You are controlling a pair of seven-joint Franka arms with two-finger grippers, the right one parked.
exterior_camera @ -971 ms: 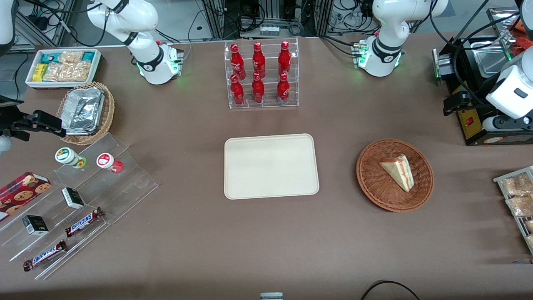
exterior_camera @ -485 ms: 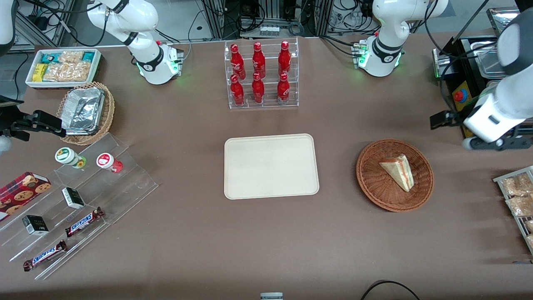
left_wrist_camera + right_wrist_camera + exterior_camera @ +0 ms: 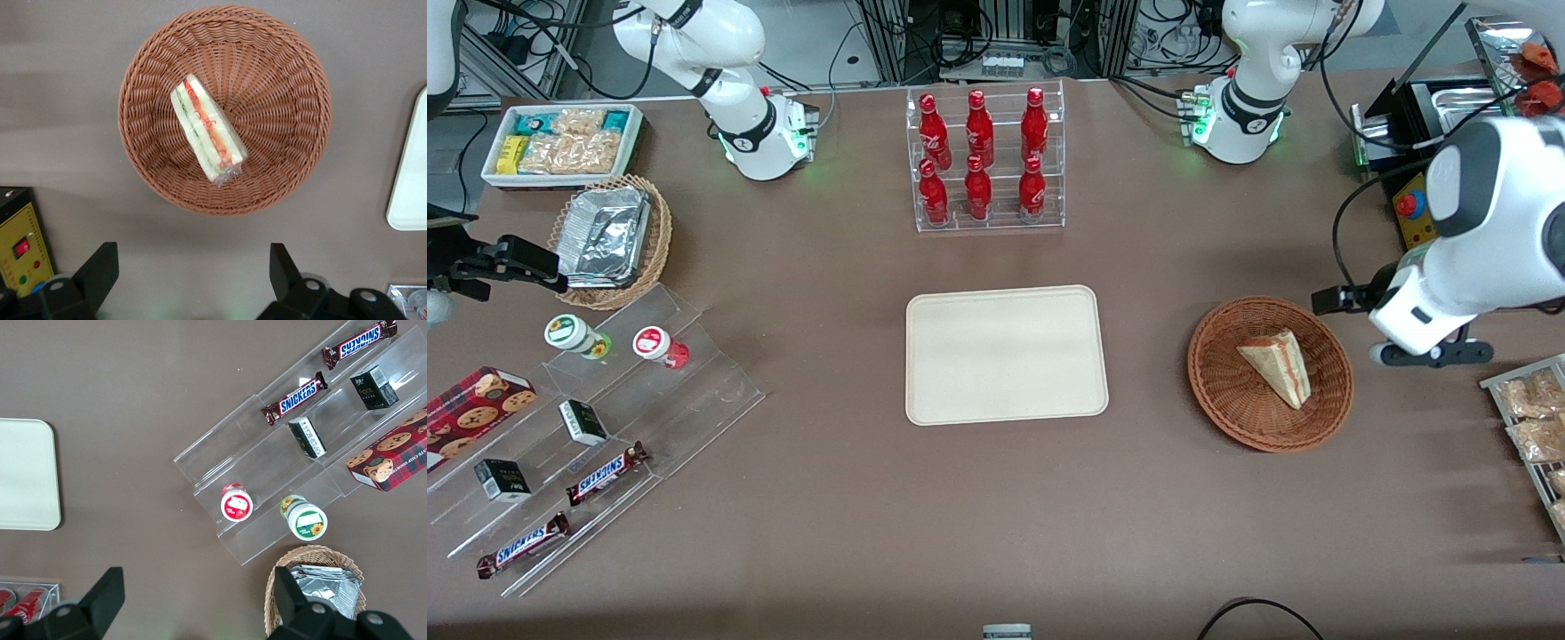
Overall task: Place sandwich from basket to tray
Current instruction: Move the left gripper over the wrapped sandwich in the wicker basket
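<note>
With the gripper [image 3: 190, 277] (its 2 fingers spread apart) held beside the round reddish-brown wicker basket [image 3: 293, 100], the wrapped triangular sandwich [image 3: 207, 130] could be missed or tipped if the descent is misaligned.

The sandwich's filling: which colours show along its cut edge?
Red-orange and green, clearest in the left wrist view of the sandwich.

SNICKERS on two chocolate bars [image 3: 357, 338] [image 3: 294, 398] on the clear stepped rack [image 3: 267, 453]
</note>
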